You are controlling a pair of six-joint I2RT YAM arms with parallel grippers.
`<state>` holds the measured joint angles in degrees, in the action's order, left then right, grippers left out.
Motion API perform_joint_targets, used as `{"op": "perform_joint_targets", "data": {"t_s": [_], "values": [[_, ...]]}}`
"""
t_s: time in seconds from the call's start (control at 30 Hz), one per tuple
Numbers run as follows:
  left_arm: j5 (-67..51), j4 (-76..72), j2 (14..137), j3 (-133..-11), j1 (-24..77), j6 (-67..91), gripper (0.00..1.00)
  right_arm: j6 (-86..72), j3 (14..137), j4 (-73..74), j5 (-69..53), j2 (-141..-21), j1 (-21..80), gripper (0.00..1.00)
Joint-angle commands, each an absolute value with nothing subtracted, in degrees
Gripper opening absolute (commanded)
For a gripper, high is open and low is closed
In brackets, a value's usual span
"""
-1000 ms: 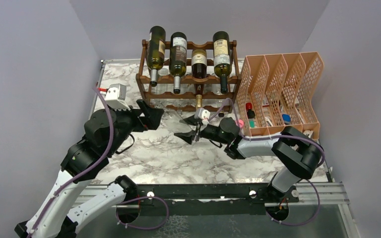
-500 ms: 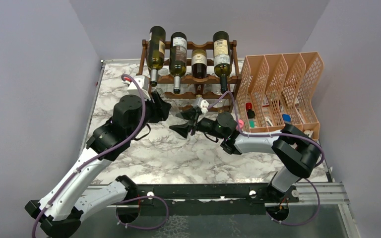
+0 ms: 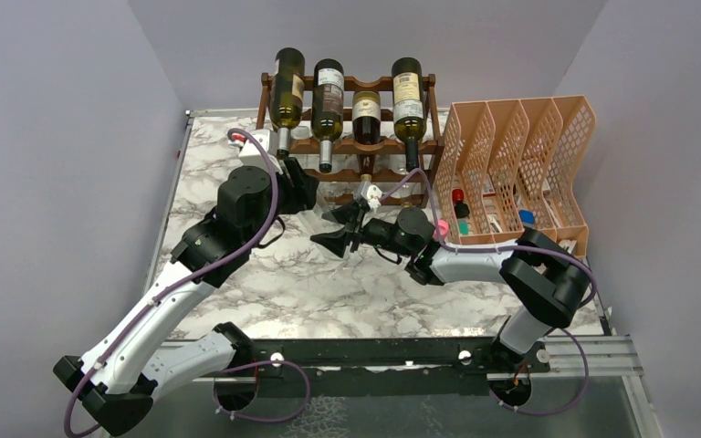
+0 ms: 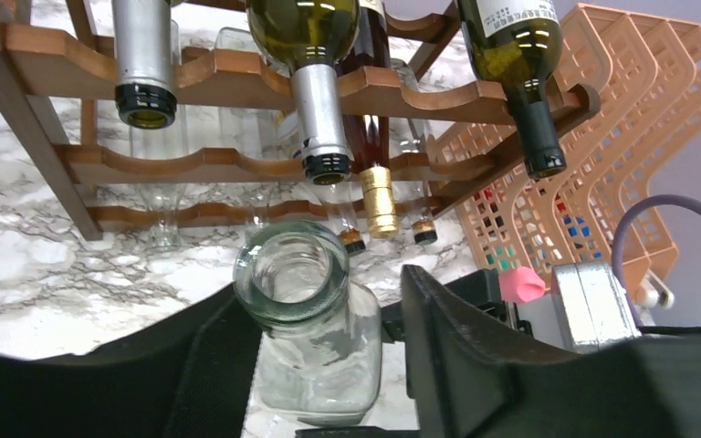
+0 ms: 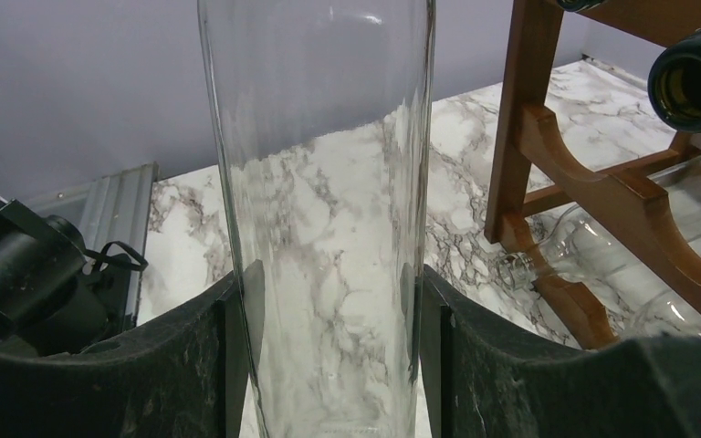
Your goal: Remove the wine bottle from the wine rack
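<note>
The clear empty glass bottle (image 4: 306, 301) seems already out of the dark reddish-brown wooden rack with wavy rails (image 4: 219, 87). It is in front of the rack, on its near side, between the two arms and above the white marble-patterned surface (image 3: 265, 283). What is left, by judgement, is only to carry it away and put it down. Whether it rests on the surface cannot be seen.

The left tool (image 4: 324, 310) is apart around the neck and shoulder of the bottle, with a small gap at one finger, so it does not grip yet. To the right, the right tool (image 5: 333, 283) is clamped on the bottle body, and both pads press on the glass. Three dark bottles (image 3: 328, 96) lie in the top tier of the rack.
</note>
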<state>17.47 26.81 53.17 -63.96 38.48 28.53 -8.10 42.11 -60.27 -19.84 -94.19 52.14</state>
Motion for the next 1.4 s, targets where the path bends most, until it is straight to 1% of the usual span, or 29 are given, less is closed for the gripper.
{"op": "perform_joint_targets", "data": {"t_s": [0.0, 0.13, 0.27, 0.33, 0.4, 0.43, 0.5, 0.63, 0.67, 0.73, 0.77, 0.8, 0.87, 1.13, 1.2, 1.3, 1.37], "values": [[19.4, 23.5, 53.0, -65.2, 38.5, 28.4, 0.54, -9.7, 42.3, -65.8, -21.1, -94.4, 52.5, 0.04], [19.6, 23.5, 53.8, -65.3, 38.5, 27.9, 0.47, -10.4, 42.5, -66.1, -21.1, -94.7, 52.5, 0.04], [19.8, 23.4, 55.2, -65.6, 38.5, 27.1, 0.43, -10.7, 42.5, -65.4, -21.0, -94.7, 52.5, 0.06], [20.0, 23.4, 55.6, -65.6, 38.5, 26.5, 0.39, -10.6, 42.7, -64.9, -21.0, -94.6, 52.6, 0.07], [20.4, 23.4, 55.9, -65.8, 38.5, 25.9, 0.34, -10.5, 42.6, -64.4, -21.0, -94.5, 52.6, 0.09], [20.6, 23.4, 56.0, -65.7, 38.5, 25.6, 0.31, -10.4, 42.5, -63.9, -20.8, -94.3, 52.6, 0.13], [21.2, 23.5, 55.9, -65.7, 38.4, 25.0, 0.25, -10.1, 42.6, -61.9, -20.6, -93.8, 52.5, 0.24], [22.3, 23.5, 55.1, -65.2, 38.5, 23.5, 0.07, -10.0, 40.8, -60.1, -19.4, -92.2, 52.5, 0.51], [22.6, 23.5, 54.9, -65.0, 38.5, 23.1, 0.02, -9.9, 40.5, -59.0, -18.8, -91.6, 52.6, 0.56], [23.4, 23.6, 54.4, -64.8, 38.4, 22.5, 0.0, -9.6, 40.6, -55.2, -17.3, -90.5, 52.5, 0.65], [23.9, 23.7, 54.1, -64.6, 38.4, 22.2, 0.0, -9.2, 40.8, -52.9, -16.8, -89.8, 52.5, 0.71], [24.5, 23.8, 53.7, -64.5, 38.4, 22.0, 0.0, -8.7, 40.9, -50.5, -16.5, -89.0, 52.6, 0.79], [25.7, 24.3, 53.0, -64.3, 38.4, 21.3, 0.0, -6.9, 40.6, -46.1, -15.9, -86.5, 52.5, 0.99], [34.3, 27.4, 51.6, -63.2, 38.0, 18.2, 0.0, -2.9, 36.5, -29.4, -12.0, -73.9, 52.5, 1.0], [34.1, 27.6, 52.4, -63.4, 36.9, 15.5, 0.0, -2.2, 36.8, -24.3, -10.5, -71.1, 52.5, 1.0], [33.6, 29.7, 54.3, -64.6, 32.3, 13.3, 0.0, -1.9, 37.4, -18.1, -9.0, -67.3, 52.5, 1.0], [29.9, 28.9, 54.1, -63.9, 26.9, 11.8, 0.0, -1.9, 37.8, -15.2, -9.0, -65.2, 52.5, 1.0]]}}
